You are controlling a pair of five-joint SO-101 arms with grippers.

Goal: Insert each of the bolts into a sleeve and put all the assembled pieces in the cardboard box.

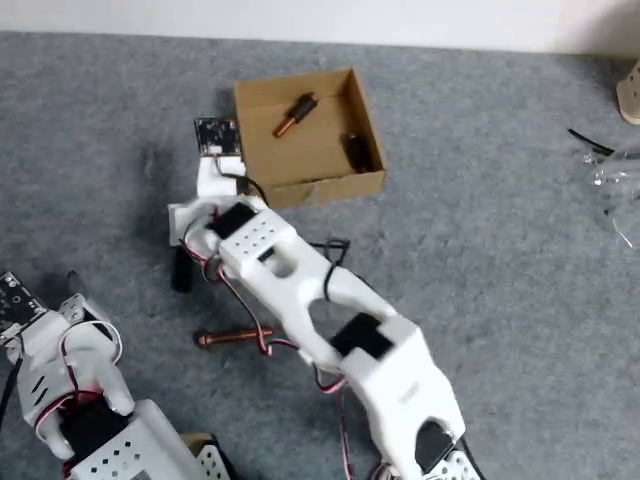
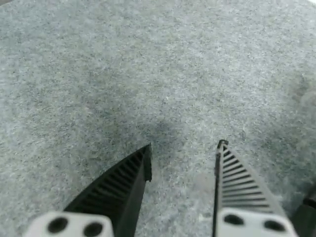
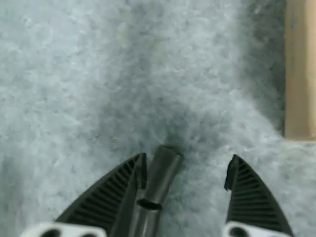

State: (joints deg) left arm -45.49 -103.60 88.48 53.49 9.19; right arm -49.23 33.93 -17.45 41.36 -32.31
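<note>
Right tool (image 3: 187, 165) is released, its ribbed black fingers (image 3: 116, 195) spread wide and gripping nothing, low over the grey felt-covered tabletop (image 1: 500, 260). A dark tubular sleeve (image 3: 159, 180) lies on the felt between them, close against one finger and apart from the other. Just beside the tool runs one wall of the open brown cardboard box (image 3: 298, 69).

From above, the white right arm (image 1: 330, 320) stretches across the tabletop to the box's near corner, and the sleeve shows as a dark stub beside the arm's wrist. Two pieces lie inside the box. One is a copper-coloured bolt seated in a dark sleeve (image 1: 295, 115), near the far wall. The other is a second dark piece (image 1: 357, 150) against a side wall; whether it holds a bolt I cannot tell. A loose copper-coloured bolt (image 1: 225, 339) lies on the tabletop, one end under the right arm's cables, well apart from the box.

Left tool (image 2: 185, 148) is likewise released, fingers parted above the grey felt with nothing between them. The white left arm (image 1: 70, 380) sits at the near left corner of the tabletop.
</note>
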